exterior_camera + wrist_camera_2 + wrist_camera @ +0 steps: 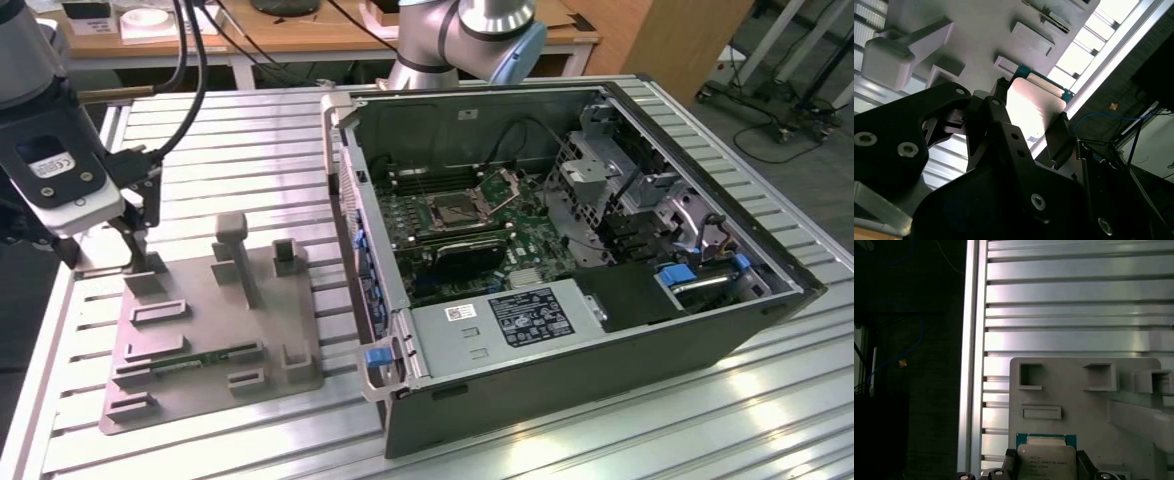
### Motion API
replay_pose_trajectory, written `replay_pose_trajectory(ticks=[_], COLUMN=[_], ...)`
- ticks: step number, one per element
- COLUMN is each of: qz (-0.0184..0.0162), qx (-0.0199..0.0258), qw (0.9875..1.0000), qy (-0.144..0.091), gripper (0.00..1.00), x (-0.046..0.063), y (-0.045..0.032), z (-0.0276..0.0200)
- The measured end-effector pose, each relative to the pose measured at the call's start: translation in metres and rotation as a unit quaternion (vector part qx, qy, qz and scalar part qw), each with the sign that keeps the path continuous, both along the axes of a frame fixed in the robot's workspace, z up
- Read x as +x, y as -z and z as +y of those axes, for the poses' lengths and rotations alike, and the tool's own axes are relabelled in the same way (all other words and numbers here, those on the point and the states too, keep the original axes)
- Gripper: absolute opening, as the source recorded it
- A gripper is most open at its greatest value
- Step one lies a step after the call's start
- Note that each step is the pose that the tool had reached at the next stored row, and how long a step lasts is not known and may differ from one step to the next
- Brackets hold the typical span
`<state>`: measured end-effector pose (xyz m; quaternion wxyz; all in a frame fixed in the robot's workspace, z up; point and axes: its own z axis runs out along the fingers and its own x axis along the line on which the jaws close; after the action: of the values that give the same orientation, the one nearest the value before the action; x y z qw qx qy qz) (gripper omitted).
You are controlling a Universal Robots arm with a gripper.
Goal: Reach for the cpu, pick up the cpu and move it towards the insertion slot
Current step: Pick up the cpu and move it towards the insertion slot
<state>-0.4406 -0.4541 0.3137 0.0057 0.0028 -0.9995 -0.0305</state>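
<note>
Jaws of the gripper (104, 250) judged closed on the cpu (1046, 460) edges, at the tray (187, 290) corner by the worktop (267, 130) edge. Best lifted straight up, held level, no dragging. The socket (447, 208) is located well apart, inside the case (641, 330).

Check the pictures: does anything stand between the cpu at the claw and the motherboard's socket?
Yes. The black claw grips the silvery square cpu chip at the grey plastic tray. The open computer case's upright metal side wall rises between that tray and the metal-framed square socket, so a straight sideways path looks blocked.
</note>
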Motion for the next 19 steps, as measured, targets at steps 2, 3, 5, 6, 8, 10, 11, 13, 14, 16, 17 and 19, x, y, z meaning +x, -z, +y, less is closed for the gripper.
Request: replay_pose_trajectory(ticks=[2, 3, 5, 6, 8, 10, 11, 13, 14, 16, 17, 19], qz=[0.0, 0.0, 0.0, -0.0001, 0.0, 0.0, 0.0, 0.0, 0.0, 0.0, 0.0, 0.0], qx=[0.0, 0.0, 0.0, 0.0, 0.0, 0.0, 0.0, 0.0, 0.0, 0.0, 0.0, 0.0], qw=[1.0, 1.0, 1.0, 1.0, 1.0, 1.0, 1.0, 1.0, 1.0, 1.0, 1.0, 1.0], qy=[0.0, 0.0, 0.0, 0.0, 0.0, 0.0, 0.0, 0.0, 0.0, 0.0, 0.0, 0.0], gripper=[0.55, 0.55, 0.55, 0.55, 0.55, 0.55, 0.55, 0.55, 0.55, 0.55, 0.55, 0.55], x=[0.0, 0.0, 0.0, 0.0, 0.0, 0.0, 0.0, 0.0, 0.0001, 0.0001, 0.0001, 0.0001], y=[-0.0004, -0.0007, -0.0011, -0.0013, -0.0018, -0.0023, -0.0026, -0.003, -0.0032, -0.0036, -0.0039, -0.0044], z=[0.0, 0.0, 0.0, 0.0, 0.0, 0.0, 0.0, 0.0, 0.0, 0.0, 0.0, 0.0])
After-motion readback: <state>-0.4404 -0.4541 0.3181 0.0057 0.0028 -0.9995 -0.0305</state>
